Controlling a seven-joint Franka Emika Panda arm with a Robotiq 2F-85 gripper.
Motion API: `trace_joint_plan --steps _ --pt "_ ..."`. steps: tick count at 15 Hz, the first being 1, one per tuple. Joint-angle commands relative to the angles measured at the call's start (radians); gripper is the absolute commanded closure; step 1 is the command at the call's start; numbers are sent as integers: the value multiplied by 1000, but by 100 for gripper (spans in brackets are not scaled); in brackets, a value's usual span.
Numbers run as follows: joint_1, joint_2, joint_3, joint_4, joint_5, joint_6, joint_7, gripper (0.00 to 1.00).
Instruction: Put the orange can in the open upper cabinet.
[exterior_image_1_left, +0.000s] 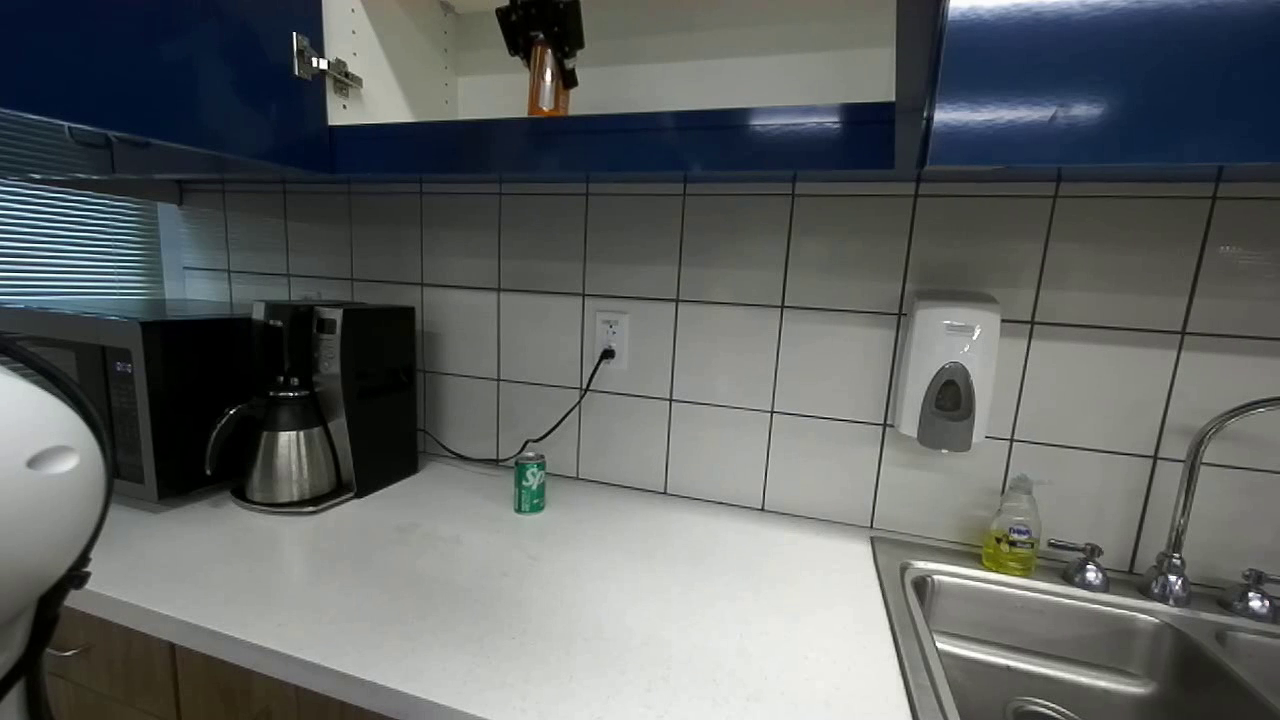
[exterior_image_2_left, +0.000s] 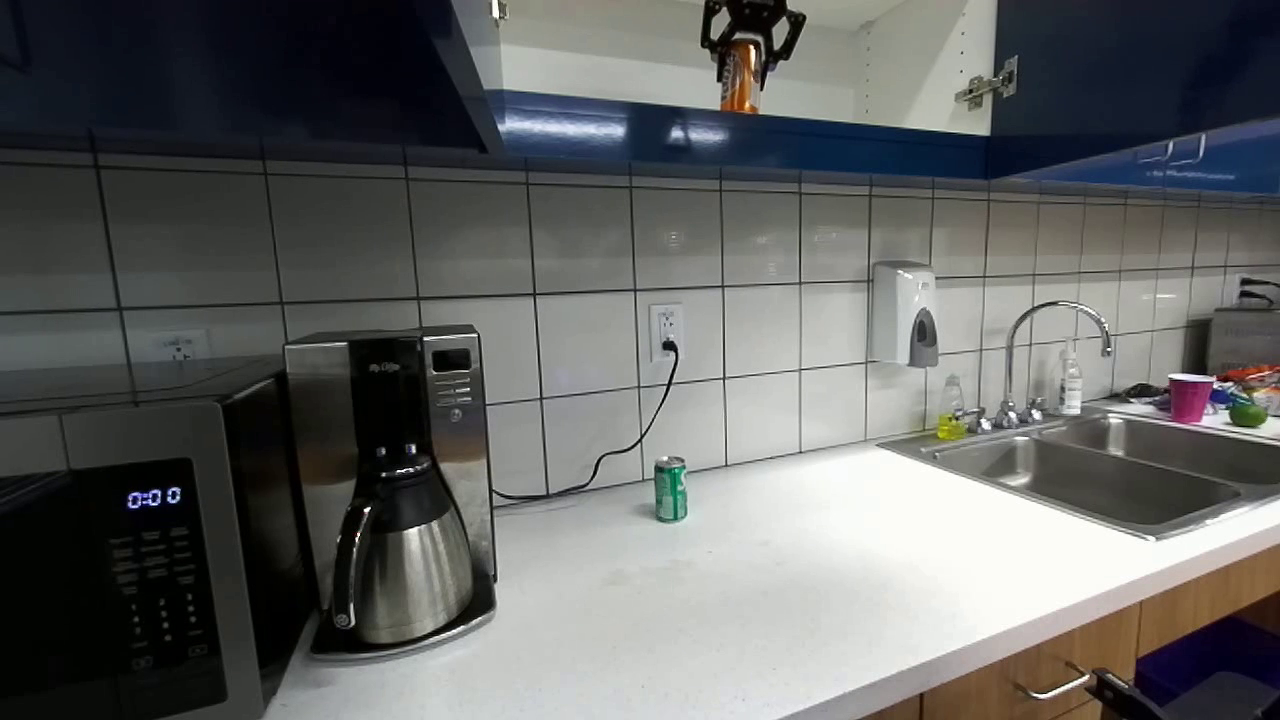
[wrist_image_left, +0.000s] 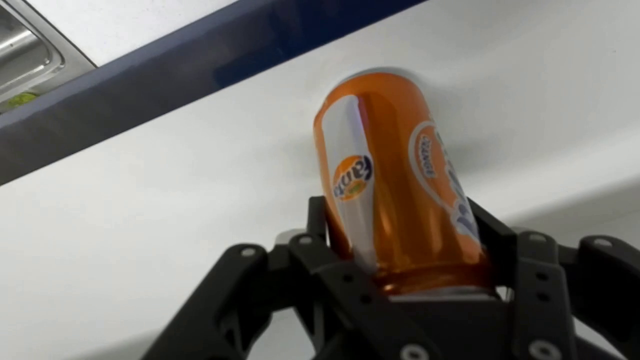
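Soda can (wrist_image_left: 395, 180), orange and looking near upright, is inside the open upper cabinet (exterior_image_1_left: 400, 70), close behind its blue front edge (wrist_image_left: 210, 57). The tool (wrist_image_left: 402, 220) has it pinched by both sides toward its upper end, the fingers (wrist_image_left: 497, 245) spread only to the can's width. Whether the base rests on the shelf (wrist_image_left: 175, 240) cannot be told: the front edge hides it in both exterior views, and the wrist view does not settle it.

Letting go looks like the next step, and the main risk. If the base hangs above the shelf or meets it tilted, release could make the can hop or topple; with the front edge so near, it could roll out and drop to the table (exterior_image_1_left: 650, 610), perhaps toward the green can (exterior_image_1_left: 530, 485) upright left of centre in an exterior view. A finger dragging on one side while backing off might pull it over too.

For room, the shelf runs on toward the lower left of the wrist frame, and the back wall (exterior_image_1_left: 740, 70) lies farther off at the lower right, so a nudge deeper looks possible. Past the front edge, at the wrist frame's upper left, the sink (wrist_image_left: 77, 65) shows below. In an exterior view the cabinet door (exterior_image_2_left: 1110, 80) stands swung out at the upper right. Headroom above the tool is cut off by the top of both exterior views.
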Motion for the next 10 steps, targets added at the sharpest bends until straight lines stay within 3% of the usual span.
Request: trace_joint_plan --steps 1,2,5,10 --pt "12 38 2 57 -29 -25 43 53" --pt "13 38 2 56 -29 -24 44 11" --pt "15 39 1 56 -25 -26 49 0" --pt "4 3 -3 23 3 -24 35 0"
